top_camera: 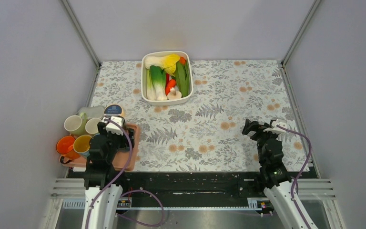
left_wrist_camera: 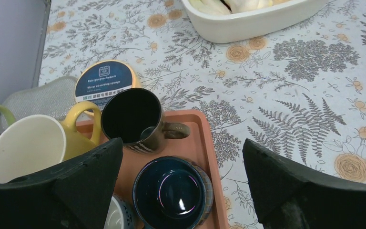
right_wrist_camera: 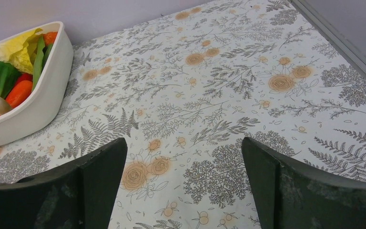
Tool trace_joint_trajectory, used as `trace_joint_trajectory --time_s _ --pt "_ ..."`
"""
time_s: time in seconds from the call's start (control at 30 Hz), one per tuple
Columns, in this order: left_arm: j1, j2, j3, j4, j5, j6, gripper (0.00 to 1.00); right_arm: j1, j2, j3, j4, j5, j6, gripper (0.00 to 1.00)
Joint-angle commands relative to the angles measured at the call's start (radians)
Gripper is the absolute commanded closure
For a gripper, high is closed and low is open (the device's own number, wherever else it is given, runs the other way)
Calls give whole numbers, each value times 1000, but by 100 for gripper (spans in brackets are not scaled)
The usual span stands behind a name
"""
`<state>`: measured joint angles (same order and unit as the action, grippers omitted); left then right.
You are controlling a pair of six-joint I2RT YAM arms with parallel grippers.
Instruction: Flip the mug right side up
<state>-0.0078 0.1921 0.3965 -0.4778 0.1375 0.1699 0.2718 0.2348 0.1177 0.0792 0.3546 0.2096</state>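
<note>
A dark blue mug [left_wrist_camera: 172, 193] stands on the salmon tray [left_wrist_camera: 205, 138] with its open mouth turned up, showing the glossy inside. My left gripper [left_wrist_camera: 181, 143] hangs open just above it, with the mug between and below the fingers and not touched. Behind it a dark brown mug [left_wrist_camera: 132, 117] stands upright, mouth up. In the top view my left gripper [top_camera: 116, 125] covers the tray [top_camera: 132, 143] and hides the blue mug. My right gripper [top_camera: 259, 128] is open over bare tablecloth at the right, holding nothing [right_wrist_camera: 183, 140].
Cream [top_camera: 75, 124], orange [top_camera: 66, 144] and yellow [top_camera: 82, 143] mugs stand on the left part of the tray. A blue-lidded round tin [left_wrist_camera: 106, 81] and a grey cloth [left_wrist_camera: 38, 98] sit behind them. A white dish of vegetables [top_camera: 167, 76] stands at the back centre. Grey walls enclose the table.
</note>
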Motion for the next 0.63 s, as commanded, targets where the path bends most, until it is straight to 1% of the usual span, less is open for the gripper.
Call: trace_joint_trajectory --time_s 0.0,0.1,0.17,0.27,0.43,0.6 --pt "0 68 -11 127 -69 -72 1 -2 3 4 55 52 -8 1" --pt "0 147 -4 133 -74 -58 1 -1 38 15 54 65 -30 1" --pt "1 191 9 155 -111 -106 1 -1 57 22 51 81 -41 1" --pt "0 229 19 181 -111 -149 1 -3 72 25 51 89 -51 1" --pt "0 163 -21 216 -104 -167 1 -2 72 26 51 89 -66 1" --pt "0 152 -28 230 -154 -181 1 -2 84 32 58 79 -69 0"
